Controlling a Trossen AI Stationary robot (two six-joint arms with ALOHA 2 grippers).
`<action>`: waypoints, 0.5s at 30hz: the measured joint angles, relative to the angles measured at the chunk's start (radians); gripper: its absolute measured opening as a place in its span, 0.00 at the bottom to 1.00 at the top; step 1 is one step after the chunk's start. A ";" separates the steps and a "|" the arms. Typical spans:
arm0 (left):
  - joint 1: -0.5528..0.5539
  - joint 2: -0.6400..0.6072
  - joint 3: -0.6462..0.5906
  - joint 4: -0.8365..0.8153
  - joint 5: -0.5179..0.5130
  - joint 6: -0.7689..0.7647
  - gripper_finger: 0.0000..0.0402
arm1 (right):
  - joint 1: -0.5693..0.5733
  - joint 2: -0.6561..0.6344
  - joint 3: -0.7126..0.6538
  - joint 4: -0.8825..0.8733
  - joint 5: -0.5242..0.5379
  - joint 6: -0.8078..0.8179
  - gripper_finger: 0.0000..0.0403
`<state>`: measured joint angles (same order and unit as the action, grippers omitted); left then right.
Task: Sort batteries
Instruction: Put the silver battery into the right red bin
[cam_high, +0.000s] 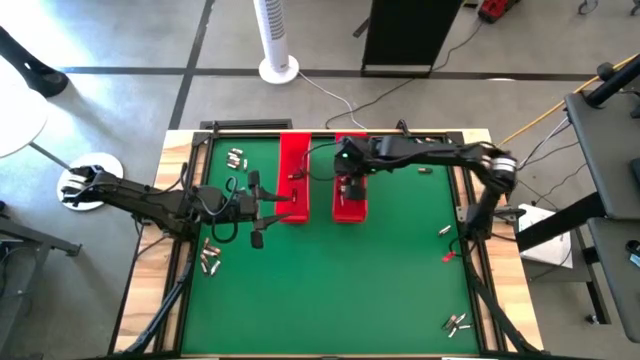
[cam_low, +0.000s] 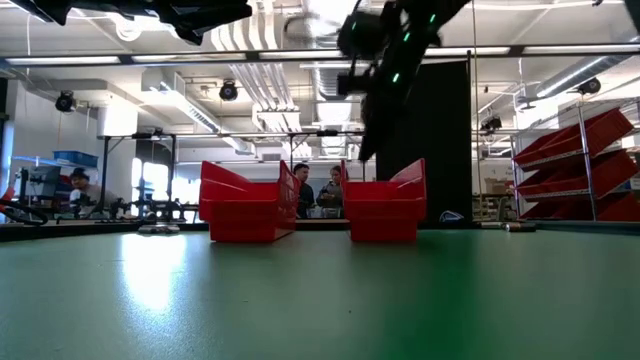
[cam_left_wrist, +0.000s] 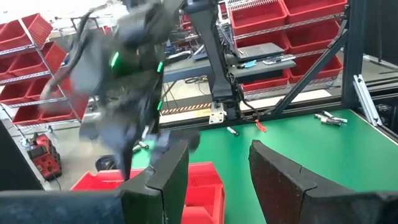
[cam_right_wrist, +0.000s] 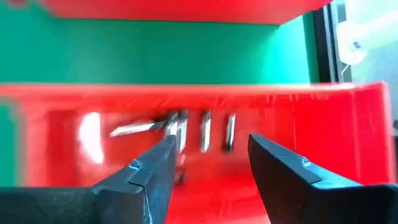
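- Right gripper (cam_right_wrist: 208, 171) hangs over the right-hand red tray (cam_high: 349, 205), fingers apart, nothing between them: likely a drop.
- Batteries (cam_right_wrist: 202, 130) lie inside it; others (cam_high: 209, 259) sit near the counter's left edge.
- Left gripper (cam_left_wrist: 217, 180) waits beside the left tray (cam_high: 293, 170), fingers apart, empty.

The table (cam_high: 400, 280) top is bright green with a light wood edge. Two trays (cam_high: 294, 165) on it are red. The little batteries (cam_right_wrist: 205, 130) in one tray are shiny silver-grey. The robot arms (cam_high: 420, 152) are black. The floor (cam_high: 120, 40) is grey, and a tall fan (cam_high: 275, 35) is white.
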<state>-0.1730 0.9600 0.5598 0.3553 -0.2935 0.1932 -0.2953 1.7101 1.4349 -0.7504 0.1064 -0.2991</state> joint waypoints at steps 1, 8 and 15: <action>0.000 0.000 0.000 0.000 0.000 0.000 0.37 | 0.015 -0.030 0.000 -0.037 0.000 0.017 0.48; 0.000 0.002 0.000 0.000 -0.002 0.005 0.37 | 0.120 -0.238 -0.087 -0.278 -0.002 0.234 0.48; 0.000 0.003 0.000 0.001 -0.002 0.004 0.37 | 0.221 -0.433 -0.389 -0.344 -0.009 0.553 0.53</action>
<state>-0.1730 0.9630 0.5598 0.3566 -0.2956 0.1976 -0.0747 1.2769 1.0458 -1.0942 0.0971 0.2542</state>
